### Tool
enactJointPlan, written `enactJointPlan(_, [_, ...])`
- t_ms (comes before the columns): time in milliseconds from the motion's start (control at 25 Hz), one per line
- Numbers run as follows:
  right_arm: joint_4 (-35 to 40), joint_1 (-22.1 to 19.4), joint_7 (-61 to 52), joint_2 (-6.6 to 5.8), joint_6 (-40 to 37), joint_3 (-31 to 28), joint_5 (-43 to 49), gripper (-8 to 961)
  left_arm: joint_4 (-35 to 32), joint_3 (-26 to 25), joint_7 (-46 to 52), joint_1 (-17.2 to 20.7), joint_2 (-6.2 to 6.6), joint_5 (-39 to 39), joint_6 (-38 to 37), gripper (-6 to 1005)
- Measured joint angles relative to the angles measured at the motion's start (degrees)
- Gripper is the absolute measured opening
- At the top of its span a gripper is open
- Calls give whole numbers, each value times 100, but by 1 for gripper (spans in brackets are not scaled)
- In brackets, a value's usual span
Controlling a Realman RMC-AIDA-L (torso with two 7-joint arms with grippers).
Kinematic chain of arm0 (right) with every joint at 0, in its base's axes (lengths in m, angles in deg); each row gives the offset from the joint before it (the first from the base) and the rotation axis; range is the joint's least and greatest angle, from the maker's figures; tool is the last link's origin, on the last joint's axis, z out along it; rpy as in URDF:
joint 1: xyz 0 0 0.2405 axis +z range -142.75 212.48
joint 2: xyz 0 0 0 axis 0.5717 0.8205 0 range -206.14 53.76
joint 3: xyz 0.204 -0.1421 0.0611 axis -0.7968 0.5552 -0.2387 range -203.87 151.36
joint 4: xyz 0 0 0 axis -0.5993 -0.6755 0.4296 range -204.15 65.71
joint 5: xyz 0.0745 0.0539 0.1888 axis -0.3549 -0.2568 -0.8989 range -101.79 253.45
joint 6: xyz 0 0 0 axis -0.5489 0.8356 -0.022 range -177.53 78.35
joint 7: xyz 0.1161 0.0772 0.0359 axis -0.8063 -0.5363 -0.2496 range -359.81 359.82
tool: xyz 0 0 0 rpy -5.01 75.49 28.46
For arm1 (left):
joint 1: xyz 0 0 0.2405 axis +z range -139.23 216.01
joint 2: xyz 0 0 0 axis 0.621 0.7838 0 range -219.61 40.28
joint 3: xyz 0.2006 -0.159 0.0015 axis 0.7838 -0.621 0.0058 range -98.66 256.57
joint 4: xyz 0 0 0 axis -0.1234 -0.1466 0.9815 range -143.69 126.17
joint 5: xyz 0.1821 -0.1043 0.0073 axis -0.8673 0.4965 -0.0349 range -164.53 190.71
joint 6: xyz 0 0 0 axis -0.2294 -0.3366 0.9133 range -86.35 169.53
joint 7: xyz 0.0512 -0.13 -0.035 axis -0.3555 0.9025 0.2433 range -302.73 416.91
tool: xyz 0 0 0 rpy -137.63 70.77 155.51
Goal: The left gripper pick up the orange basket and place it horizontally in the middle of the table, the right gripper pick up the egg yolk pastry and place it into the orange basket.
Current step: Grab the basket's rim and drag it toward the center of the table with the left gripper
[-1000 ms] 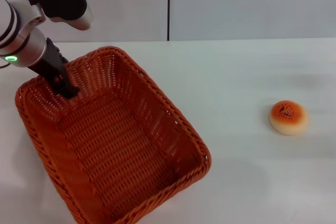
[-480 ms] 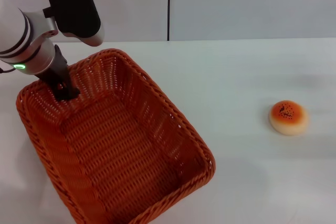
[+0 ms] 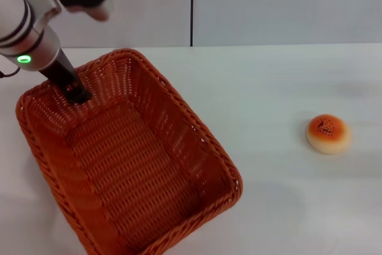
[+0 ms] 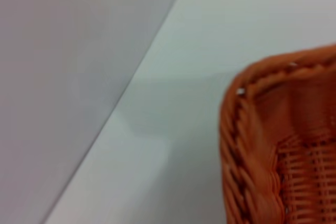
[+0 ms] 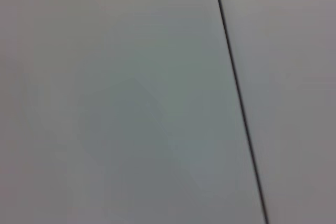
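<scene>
A bare test bench in a lab or robot workroom: a wide plain white flat tabletop (image 3: 268, 82) fills the lower frame, and plain pale grey wall panels (image 3: 286, 4) split by one thin dark vertical seam (image 3: 191, 7) cross the top.

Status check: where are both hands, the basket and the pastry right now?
Left hand gripping orange basket at far rim. Right hand out of view. Egg yolk pastry alone on table, unobstructed.

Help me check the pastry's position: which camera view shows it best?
The head view shows it best: the egg yolk pastry sits whole and unobstructed on the table, apart from the orange basket. The left wrist view shows only a basket corner and table; the right wrist view shows no pastry.
</scene>
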Motion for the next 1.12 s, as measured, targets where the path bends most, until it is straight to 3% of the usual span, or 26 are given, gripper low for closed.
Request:
enactJointPlan(280, [904,-47,-1065,-53,156,-180,-13,561,896,-530,852,-779,63,-2,-537,327])
enactJointPlan(440, [979,-15,-1146,-243,195,-241,-15,561,1277,-843,1144,-1075,88,-5,-552,264])
enactJointPlan(480, [977,-6,-1148,-292,198,-260,-16,561,1546,-1239,1607,-1322,119,-6,-554,258])
enactJointPlan(800, [1013,60,-1147,-509,419,-473,-18,561,1609,-1660,2661,-1465,195,-6,-669,215])
enactJointPlan(1120, [1100,76,-1116,-537,493,-510,-18,561,1899,-2563,2777,-1607,200,-6,-825,172])
